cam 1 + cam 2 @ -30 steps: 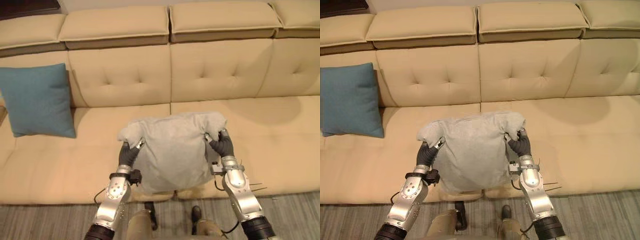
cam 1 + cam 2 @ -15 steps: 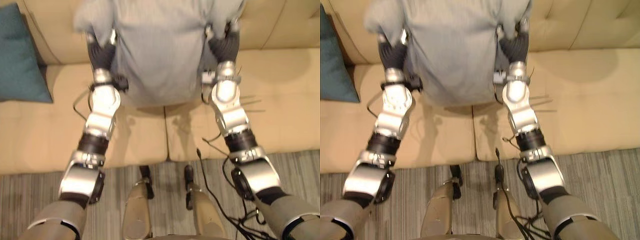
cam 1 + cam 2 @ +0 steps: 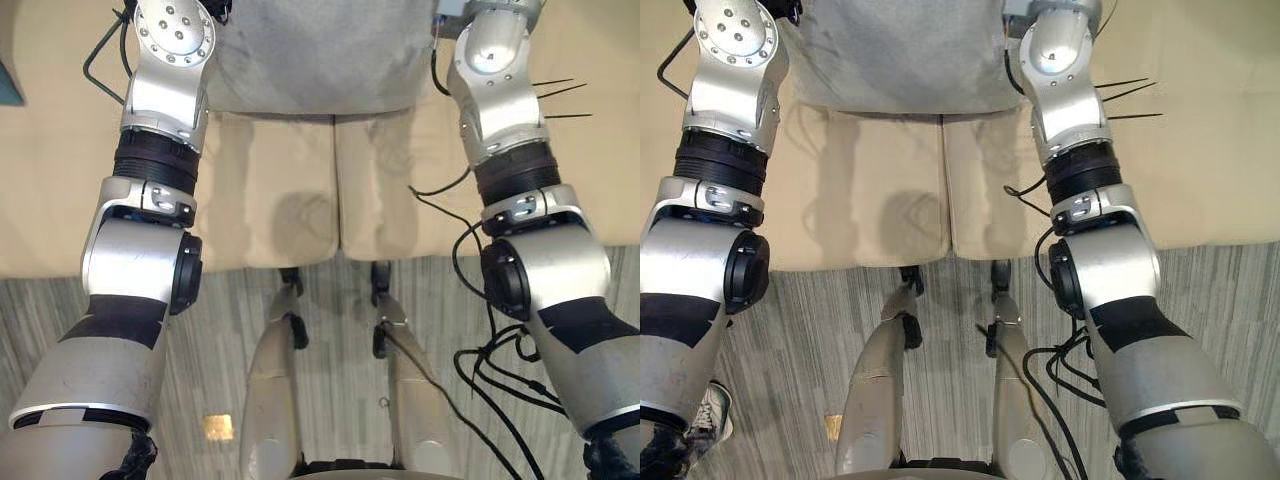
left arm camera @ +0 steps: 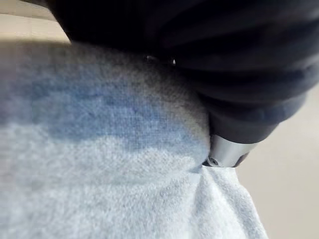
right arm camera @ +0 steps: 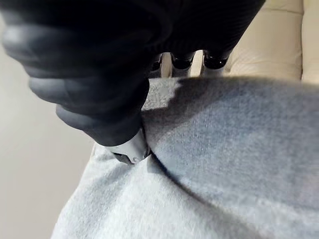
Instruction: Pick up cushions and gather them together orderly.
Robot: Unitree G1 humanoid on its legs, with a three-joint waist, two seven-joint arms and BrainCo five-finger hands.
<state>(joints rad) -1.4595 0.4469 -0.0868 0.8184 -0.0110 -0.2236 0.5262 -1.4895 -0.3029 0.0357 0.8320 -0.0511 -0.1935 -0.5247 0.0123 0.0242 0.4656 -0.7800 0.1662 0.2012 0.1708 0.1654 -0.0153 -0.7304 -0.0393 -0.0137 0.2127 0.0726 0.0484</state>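
Grey cloth puckers round the thumb of the left hand [image 4: 227, 153], which digs into the cushion [image 3: 318, 55] and pinches it; that hand's other fingers are hidden behind the fabric. The right hand [image 5: 128, 147] grips likewise, with its thumb pressed into a fold and its fingers [image 5: 182, 60] reaching over the cushion's edge. Since half a second ago the head camera has tipped further down, so the whole scene has slid upward: less cushion shows, more striped floor [image 3: 225, 330], and the grip looks unchanged. The cushion hangs between the two forearms over the tan sofa [image 3: 270, 190], above the seam between two seat pads. Its lower edge runs left to right and its broad face is turned toward the head; its upper part is cut off, so I cannot tell its long axis
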